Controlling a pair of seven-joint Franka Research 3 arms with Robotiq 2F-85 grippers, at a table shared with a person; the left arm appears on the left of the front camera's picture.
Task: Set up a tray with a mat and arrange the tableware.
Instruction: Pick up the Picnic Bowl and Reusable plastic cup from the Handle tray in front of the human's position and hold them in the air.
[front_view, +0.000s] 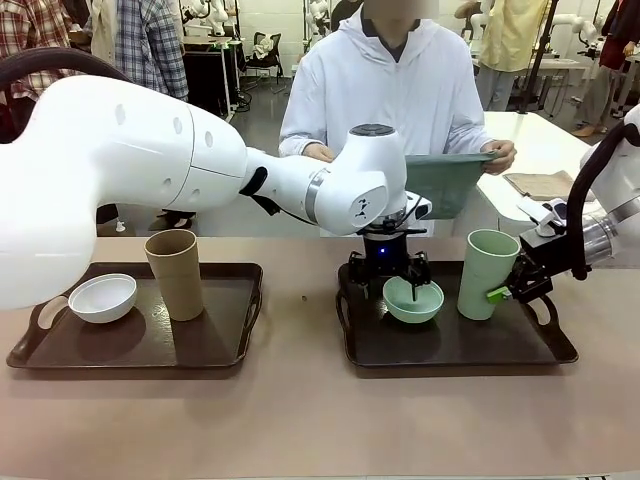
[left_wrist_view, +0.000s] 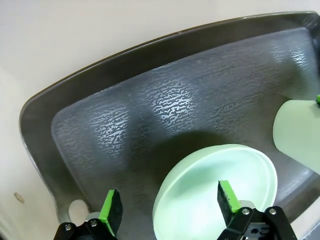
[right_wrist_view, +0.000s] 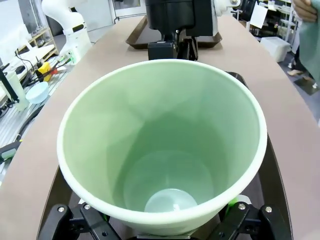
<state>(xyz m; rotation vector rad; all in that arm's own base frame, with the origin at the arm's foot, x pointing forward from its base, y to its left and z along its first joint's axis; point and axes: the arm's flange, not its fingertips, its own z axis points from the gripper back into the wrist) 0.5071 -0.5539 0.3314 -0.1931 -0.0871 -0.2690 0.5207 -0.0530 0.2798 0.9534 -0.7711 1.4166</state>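
Observation:
Two dark trays lie on the table. The left tray (front_view: 150, 340) carries a white bowl (front_view: 102, 297) and a tan tumbler (front_view: 176, 273). On the right tray (front_view: 450, 345) (left_wrist_view: 150, 110) sit a mint bowl (front_view: 413, 300) (left_wrist_view: 215, 180) and a mint tumbler (front_view: 486, 272) (right_wrist_view: 165, 150). My left gripper (front_view: 400, 285) (left_wrist_view: 169, 195) is open, straddling the mint bowl's rim with one finger inside and one outside. The mint tumbler stands upright between the open jaws of my right gripper (front_view: 503, 292) (right_wrist_view: 162, 220). Across the table, a person holds up a grey-green mat (front_view: 445, 182) in both hands.
My left arm reaches across the middle from the left, passing above the gap between the trays. Bare tabletop runs along the near edge in front of both trays. A second table with a flat brown item (front_view: 545, 185) stands at the back right.

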